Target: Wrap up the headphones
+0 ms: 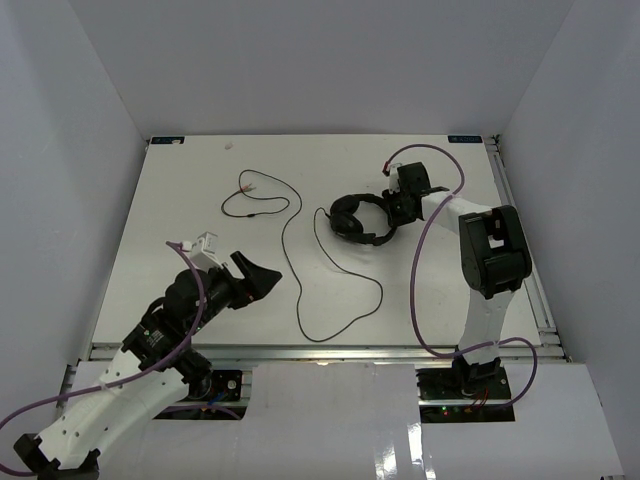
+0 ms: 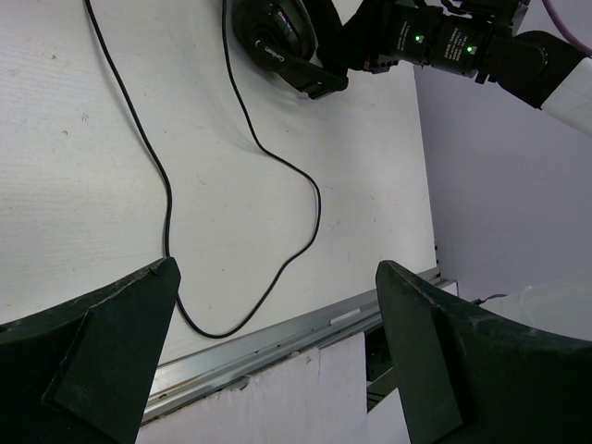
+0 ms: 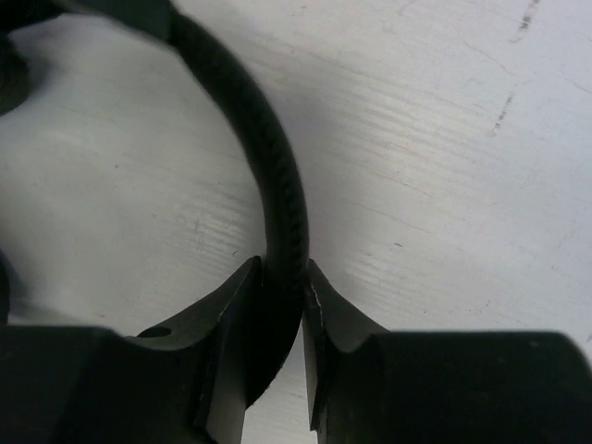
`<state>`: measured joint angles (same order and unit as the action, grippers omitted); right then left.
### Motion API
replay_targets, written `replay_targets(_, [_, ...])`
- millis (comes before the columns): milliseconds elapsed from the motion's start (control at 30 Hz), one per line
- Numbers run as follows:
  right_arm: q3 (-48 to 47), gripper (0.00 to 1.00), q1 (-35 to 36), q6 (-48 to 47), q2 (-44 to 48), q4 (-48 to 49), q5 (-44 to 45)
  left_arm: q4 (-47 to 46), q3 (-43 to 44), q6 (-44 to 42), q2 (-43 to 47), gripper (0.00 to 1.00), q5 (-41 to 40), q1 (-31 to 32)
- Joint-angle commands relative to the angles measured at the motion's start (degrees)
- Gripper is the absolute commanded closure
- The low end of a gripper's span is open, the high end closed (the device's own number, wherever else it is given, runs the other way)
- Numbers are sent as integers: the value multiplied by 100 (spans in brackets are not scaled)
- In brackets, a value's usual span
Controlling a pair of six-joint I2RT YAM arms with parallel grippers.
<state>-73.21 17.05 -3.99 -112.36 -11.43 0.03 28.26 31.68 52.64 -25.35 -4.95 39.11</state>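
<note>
The black headphones lie at the back right of the white table, earcups towards the left. My right gripper reaches them from the right. In the right wrist view it is shut on the thin arched headband, with both fingers pressed against it. The long black cord trails loose from the headphones in wide loops over the middle of the table; part of it runs ahead of my left gripper. The left gripper hangs wide open and holds nothing, above the near left part.
A metal rail borders the table's near edge, also visible as the rail between the left fingers. White walls close in the left, back and right sides. A purple robot cable loops beside the right arm.
</note>
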Motion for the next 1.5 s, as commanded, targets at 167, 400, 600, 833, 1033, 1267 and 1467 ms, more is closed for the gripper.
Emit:
replay_targets(167, [-54, 82, -177, 350, -305, 181, -353, -1032, -311, -439, -840, 2, 855, 17])
replay_targets(400, [-111, 92, -299, 333, 48, 167, -740, -2982, -687, -1565, -2067, 2, 1675, 17])
replay_targets(600, [327, 92, -308, 15, 1572, 387, -733, -4358, -921, -2247, -3096, 2, 1895, 26])
replay_targets(833, [675, 92, -308, 196, 2523, 364, -987, -5820, -554, -2180, -4784, 2, 1750, 29])
replay_targets(1033, [729, 92, -308, 355, 2941, 215, -1256, -7128, -105, -2121, -5848, 4, 1608, 80])
replay_targets(1267, [726, 92, -339, 425, 3391, 322, -1095, -8011, -346, -2234, -5743, 6, 1927, 361])
replay_targets(1467, [1297, 92, -755, 486, 3684, 1209, -2373, -8094, -1173, -2316, -5140, 6, 1763, 389])
